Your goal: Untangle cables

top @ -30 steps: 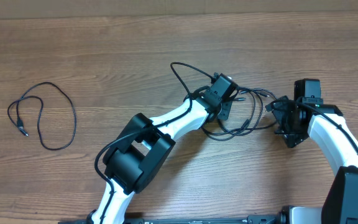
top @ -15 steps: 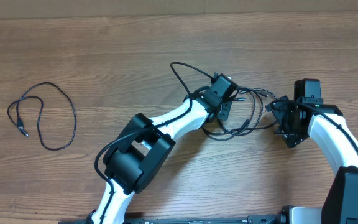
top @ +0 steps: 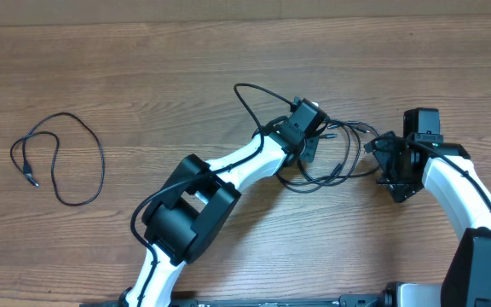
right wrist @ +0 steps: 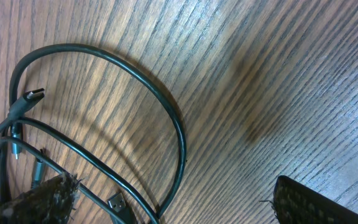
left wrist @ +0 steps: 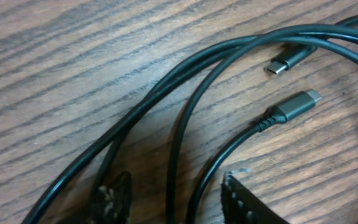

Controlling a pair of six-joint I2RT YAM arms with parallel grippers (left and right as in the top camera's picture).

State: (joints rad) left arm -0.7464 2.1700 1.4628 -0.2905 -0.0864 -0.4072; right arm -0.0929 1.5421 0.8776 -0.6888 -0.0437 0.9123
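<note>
A tangle of thin black cables (top: 335, 158) lies on the wooden table between my two arms. My left gripper (top: 309, 150) sits low over its left side. In the left wrist view the left gripper (left wrist: 178, 200) is open, and two cable strands (left wrist: 174, 155) run between the fingertips (left wrist: 118, 198) without being pinched. Two small plug ends (left wrist: 296, 104) lie beyond them. My right gripper (top: 382, 162) stands wide open at the tangle's right edge. In the right wrist view the right gripper (right wrist: 173, 205) straddles a cable loop (right wrist: 166, 109) and a flat plug (right wrist: 118, 205).
A separate black cable (top: 58, 158) lies in an open loop at the far left of the table (top: 186, 68). The thick black wires on the left arm (top: 186, 205) arch above the table near the tangle.
</note>
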